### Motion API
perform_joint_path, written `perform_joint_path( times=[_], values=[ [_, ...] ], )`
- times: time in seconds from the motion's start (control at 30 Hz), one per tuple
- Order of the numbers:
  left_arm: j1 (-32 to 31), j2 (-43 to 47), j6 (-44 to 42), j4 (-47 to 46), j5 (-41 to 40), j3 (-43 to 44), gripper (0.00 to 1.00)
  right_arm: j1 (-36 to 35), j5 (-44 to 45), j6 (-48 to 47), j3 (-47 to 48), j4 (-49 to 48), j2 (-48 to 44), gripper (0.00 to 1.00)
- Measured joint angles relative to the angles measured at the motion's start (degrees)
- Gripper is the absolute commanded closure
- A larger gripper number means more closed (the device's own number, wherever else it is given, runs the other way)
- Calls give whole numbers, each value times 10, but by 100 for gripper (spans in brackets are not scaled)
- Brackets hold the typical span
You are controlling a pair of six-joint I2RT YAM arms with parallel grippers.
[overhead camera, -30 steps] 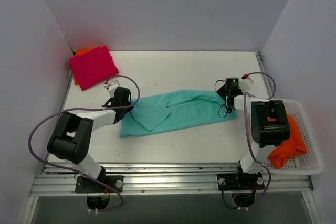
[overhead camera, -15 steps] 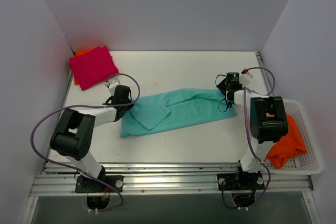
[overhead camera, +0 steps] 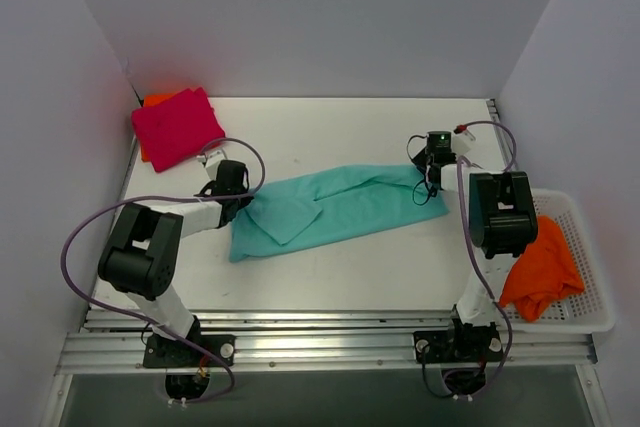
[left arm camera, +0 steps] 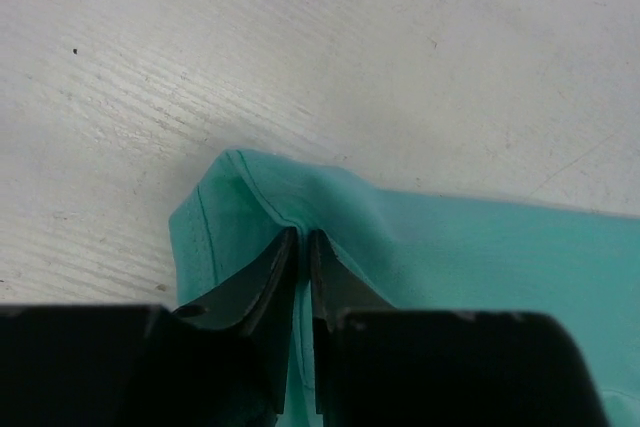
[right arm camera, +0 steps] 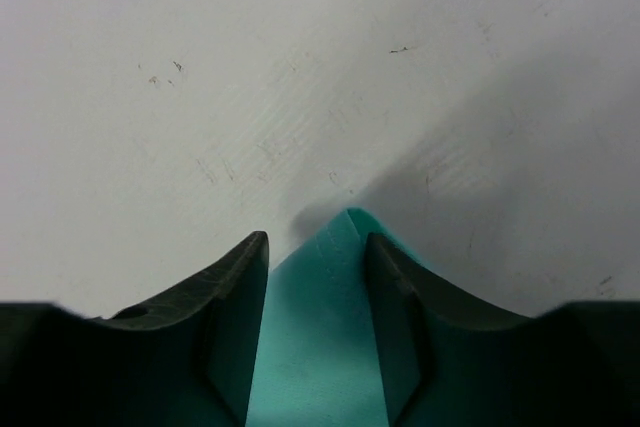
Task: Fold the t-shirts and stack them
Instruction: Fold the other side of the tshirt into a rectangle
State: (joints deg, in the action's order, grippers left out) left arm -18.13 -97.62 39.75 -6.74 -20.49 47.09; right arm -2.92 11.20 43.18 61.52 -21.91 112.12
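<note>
A teal t-shirt (overhead camera: pixel 340 209) lies folded into a long band across the middle of the table. My left gripper (overhead camera: pixel 245 202) is shut on its left corner; in the left wrist view the fingertips (left arm camera: pixel 302 237) pinch a ridge of teal cloth (left arm camera: pixel 480 247). My right gripper (overhead camera: pixel 430 175) is at the shirt's far right corner. In the right wrist view its fingers (right arm camera: pixel 315 242) stand apart, with the teal corner (right arm camera: pixel 320 347) lying between them. A folded magenta-pink shirt (overhead camera: pixel 178 127) lies on a folded orange one (overhead camera: pixel 150 102) at the back left.
A white basket (overhead camera: pixel 590 257) stands off the table's right edge with a crumpled orange shirt (overhead camera: pixel 540 272) in it. Grey walls close in the back and both sides. Cables loop from both arms.
Both grippers have moved a little toward the back of the table. The teal shirt's two ends have shifted slightly back with them.
</note>
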Motion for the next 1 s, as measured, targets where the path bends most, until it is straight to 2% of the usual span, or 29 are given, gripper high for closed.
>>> perform_joint_path(
  times=[0.03, 0.07, 0.17, 0.23, 0.63, 1.0],
  values=[
    [1, -1, 0, 0, 0, 0, 82, 0, -2, -1, 1, -2, 1, 73],
    [3, -2, 0, 0, 1, 0, 82, 2, -4, -1, 1, -2, 3, 85],
    [6, -7, 0, -1, 2, 2, 87, 3, -10, -2, 1, -2, 7, 100],
    [7, -9, 1, -1, 3, 3, 97, 4, -13, -1, 1, -6, 10, 100],
    [30, -11, 1, 2, 16, 33, 98, 17, -25, -2, 27, 8, 16, 100],
    [46, -5, 3, 10, 41, 39, 98, 61, -71, 8, 124, 4, 97, 100]
  ],
)
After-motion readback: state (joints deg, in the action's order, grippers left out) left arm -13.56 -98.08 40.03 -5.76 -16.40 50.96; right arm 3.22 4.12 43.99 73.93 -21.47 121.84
